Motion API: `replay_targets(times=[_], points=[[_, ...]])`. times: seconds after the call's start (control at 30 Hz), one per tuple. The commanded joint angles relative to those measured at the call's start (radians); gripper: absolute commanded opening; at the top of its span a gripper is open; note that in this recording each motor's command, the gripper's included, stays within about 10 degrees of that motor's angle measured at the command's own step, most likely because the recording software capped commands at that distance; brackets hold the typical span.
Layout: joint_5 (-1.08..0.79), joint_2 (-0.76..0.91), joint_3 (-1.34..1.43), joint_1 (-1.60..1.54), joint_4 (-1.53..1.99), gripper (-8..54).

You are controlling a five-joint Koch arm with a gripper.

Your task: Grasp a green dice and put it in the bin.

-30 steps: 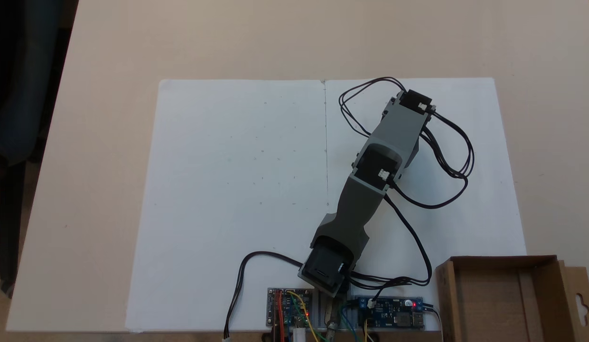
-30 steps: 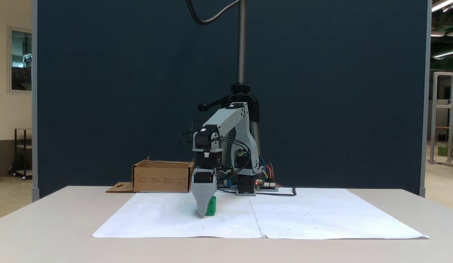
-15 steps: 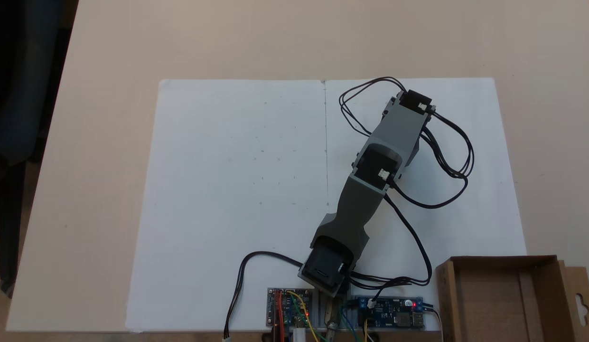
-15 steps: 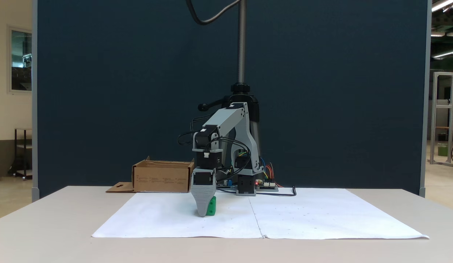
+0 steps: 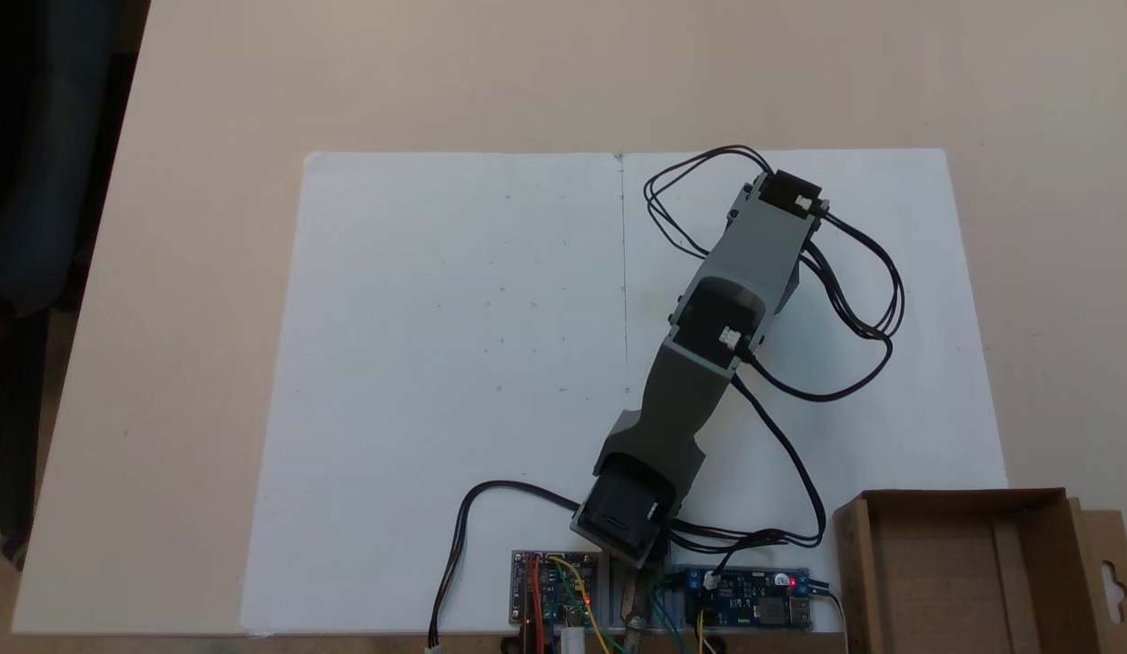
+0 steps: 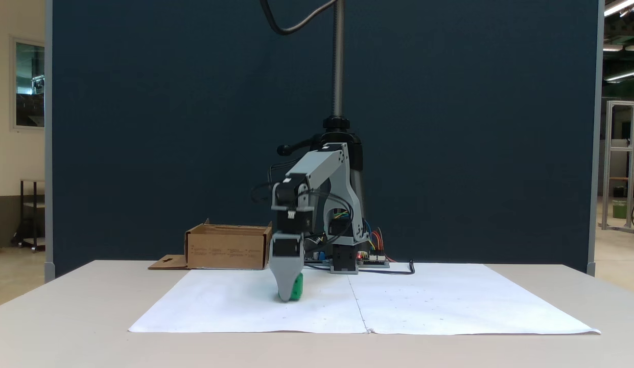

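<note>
Front fixed view: gripper pointing down at a slant, tip at or just above the paper, left of the centre seam. One broad grey jaw facing the camera, the other hidden behind it. Cannot tell whether the jaws stand apart, together or clamped. Dice bright green, peeking out at the right edge of that jaw, touching or nearly touching it, low by the tip. Cannot tell whether it rests on the paper or hangs just clear of it.

Arm reaching forward from its base, elbow high, forearm dropping to the gripper. Black cables looped around the wrist motors. Behind: a dark blue panel and a metal pole rising above the base.

Bin on the table, behind the gripper and to its left, well apart from the dice. Open top, flap with the hang-hole lying flat at its left side.

Top fixed view: arm stretched diagonally from the base at the lower edge toward the upper right of the paper, covering whatever lies below its far end. Cables arcing out on the right. Two circuit boards with small red lights beside the base. Bin in the lower right corner, partly off the paper, its inside bare cardboard, flap to the right.
</note>
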Motion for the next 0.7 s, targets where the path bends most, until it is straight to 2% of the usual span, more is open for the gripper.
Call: replay_targets(times=[0.0, 0.3, 0.63, 0.67], points=[[0.02, 0.126, -0.02, 0.023, -0.077, 11.9], [0.187, 0.382, -0.028, 0.189, -0.092, 11.9], [0.268, 0.416, -0.129, 0.483, -0.106, 11.9], [0.268, 0.416, -0.164, 0.594, -0.106, 11.9]])
